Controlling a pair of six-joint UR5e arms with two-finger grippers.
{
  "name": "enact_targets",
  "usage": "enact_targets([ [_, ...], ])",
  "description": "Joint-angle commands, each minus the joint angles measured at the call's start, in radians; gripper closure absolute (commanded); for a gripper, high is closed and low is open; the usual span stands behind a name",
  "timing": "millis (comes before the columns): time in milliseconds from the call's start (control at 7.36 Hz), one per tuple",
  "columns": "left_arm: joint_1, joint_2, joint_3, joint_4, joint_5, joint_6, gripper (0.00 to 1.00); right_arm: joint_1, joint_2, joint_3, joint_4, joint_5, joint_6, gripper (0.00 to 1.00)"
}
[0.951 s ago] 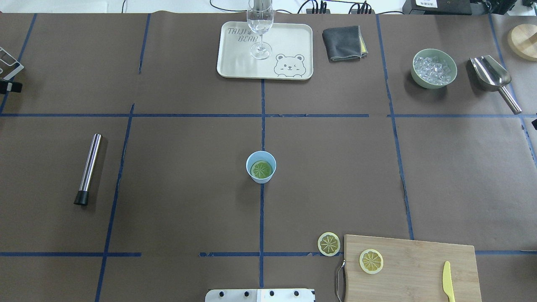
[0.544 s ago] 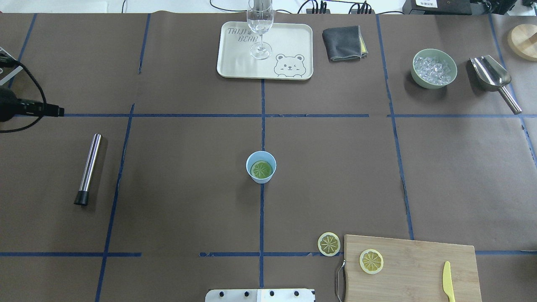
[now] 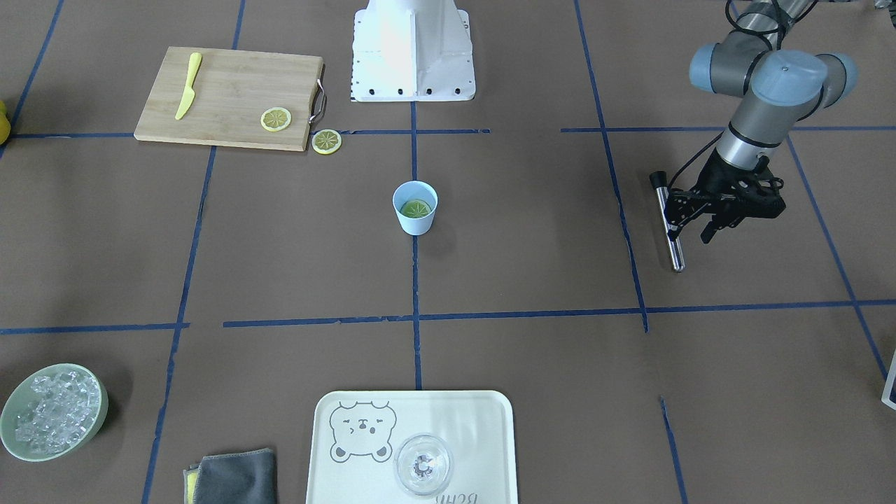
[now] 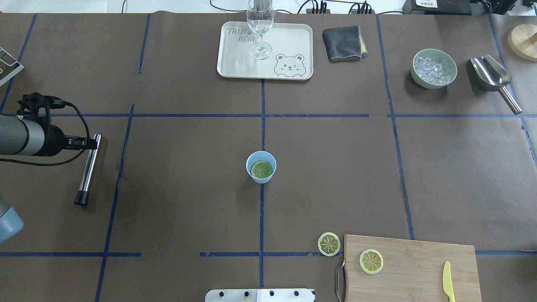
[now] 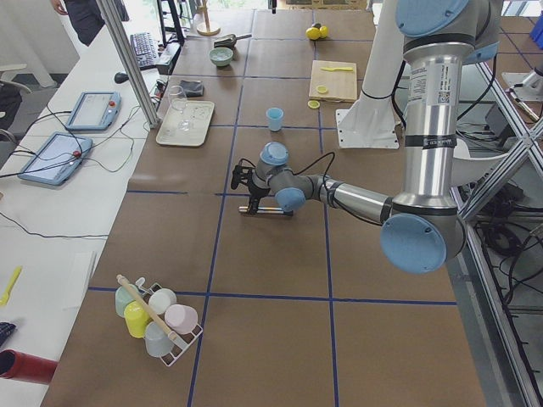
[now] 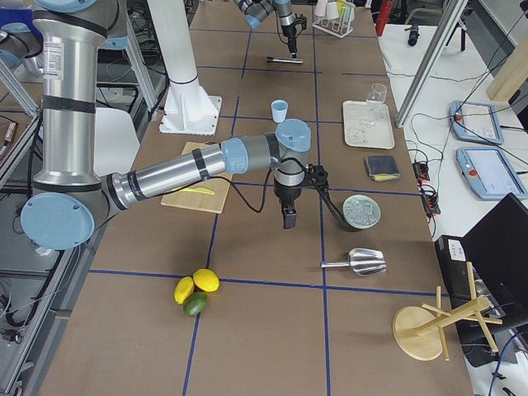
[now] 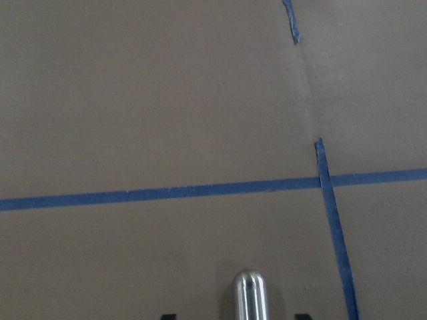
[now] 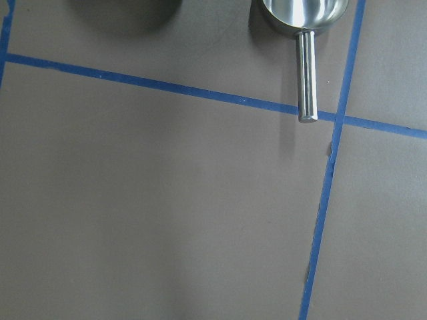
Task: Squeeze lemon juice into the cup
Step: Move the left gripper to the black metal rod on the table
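The light-blue cup (image 4: 261,161) stands at the table's middle with one lemon slice (image 4: 261,169) lying flat inside it; the cup also shows in the front view (image 3: 415,217). A second slice (image 4: 329,243) lies on the table by the cutting board (image 4: 419,272). A third slice (image 4: 371,261) lies on the board. My left gripper (image 4: 93,144) is open at the far left, well away from the cup. In the left wrist view its jaws stand on either side of a steel muddler's far end (image 7: 249,293). My right gripper (image 6: 289,221) shows in the right side view, open and empty.
The muddler (image 4: 89,167) lies at the left. A tray (image 4: 289,42) with a clear glass (image 4: 260,25) and a grey cloth (image 4: 343,42) are at the back. An ice bowl (image 4: 434,68) and a scoop (image 4: 491,75) are back right. A yellow knife (image 4: 447,280) lies on the board.
My left arm has come in from the table's left edge and moved right, and its gripper now sits at the muddler's far end. The cup and the lemon slices have not moved.
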Motion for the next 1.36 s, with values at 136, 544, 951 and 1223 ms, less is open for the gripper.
enact_targets([
  [136,0.043,-0.032,0.056,-0.008,0.024,-0.001,0.33,0.013,0.000,-0.001,0.000,0.000,-0.003,0.00],
  [544,0.048,-0.044,0.062,-0.008,0.030,0.008,0.98,0.016,0.000,-0.001,0.000,0.000,-0.003,0.00],
  [951,0.045,-0.043,0.038,-0.007,0.030,0.019,1.00,0.018,0.000,-0.001,0.000,0.000,-0.003,0.00],
  [1223,0.042,-0.044,-0.044,-0.007,0.032,0.046,1.00,0.016,-0.005,0.000,0.000,0.000,-0.003,0.00],
])
